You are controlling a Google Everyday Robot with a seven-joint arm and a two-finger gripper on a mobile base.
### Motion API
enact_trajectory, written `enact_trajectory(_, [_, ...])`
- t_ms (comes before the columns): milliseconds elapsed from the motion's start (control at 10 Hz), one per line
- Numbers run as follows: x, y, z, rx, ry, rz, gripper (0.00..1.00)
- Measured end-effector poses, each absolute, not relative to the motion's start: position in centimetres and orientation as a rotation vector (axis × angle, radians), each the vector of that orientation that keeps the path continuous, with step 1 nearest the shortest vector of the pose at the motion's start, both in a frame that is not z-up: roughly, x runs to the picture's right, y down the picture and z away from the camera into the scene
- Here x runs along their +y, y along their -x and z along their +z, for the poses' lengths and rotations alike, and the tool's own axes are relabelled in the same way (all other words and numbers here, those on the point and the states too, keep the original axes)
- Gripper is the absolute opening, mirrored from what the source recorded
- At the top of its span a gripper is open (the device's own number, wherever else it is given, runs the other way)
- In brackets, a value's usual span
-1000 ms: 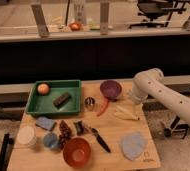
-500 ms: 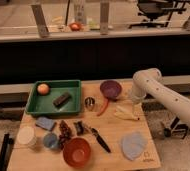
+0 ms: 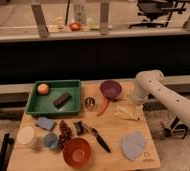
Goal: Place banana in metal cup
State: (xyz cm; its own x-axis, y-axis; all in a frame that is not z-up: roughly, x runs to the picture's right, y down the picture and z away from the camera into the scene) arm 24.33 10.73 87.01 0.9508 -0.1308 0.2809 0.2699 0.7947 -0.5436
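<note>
The pale yellow banana (image 3: 125, 111) lies on the wooden table (image 3: 113, 130), right of centre, below the purple bowl (image 3: 110, 89). The small shiny metal cup (image 3: 90, 103) stands upright left of it, beside the green tray. A thin red chili-like object (image 3: 104, 106) lies between the cup and the banana. My white arm (image 3: 155, 87) reaches in from the right and bends down. My gripper (image 3: 134, 104) hangs at the banana's upper right end, close above it.
The green tray (image 3: 35, 106) holds an orange fruit (image 3: 43, 88) and a dark block (image 3: 62, 99). At the front are a red bowl (image 3: 76, 151), a blue-grey cup (image 3: 50, 141), a white container (image 3: 26, 135), a black-handled knife (image 3: 100, 139) and a grey cloth (image 3: 133, 145).
The arm has shifted slightly near the table's right side, its lower end staying by the banana. The banana, cup and other things have not moved.
</note>
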Motion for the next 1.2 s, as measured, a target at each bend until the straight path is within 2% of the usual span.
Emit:
enact_trajectory(600, [16.1, -25.1, 88.5, -0.223, 0.747, -0.064, 0.80])
enact_trajectory(700, [17.2, -25.0, 89.0, -0.225, 0.771, -0.050, 0.76])
enact_trajectory(800, [17.5, -24.8, 89.0, -0.226, 0.773, -0.049, 0.70])
enact_trajectory(1000, [17.2, -23.1, 88.6, -0.238, 0.762, -0.063, 0.48])
enact_trajectory(1200, [16.6, -23.1, 88.1, -0.242, 0.749, -0.066, 0.29])
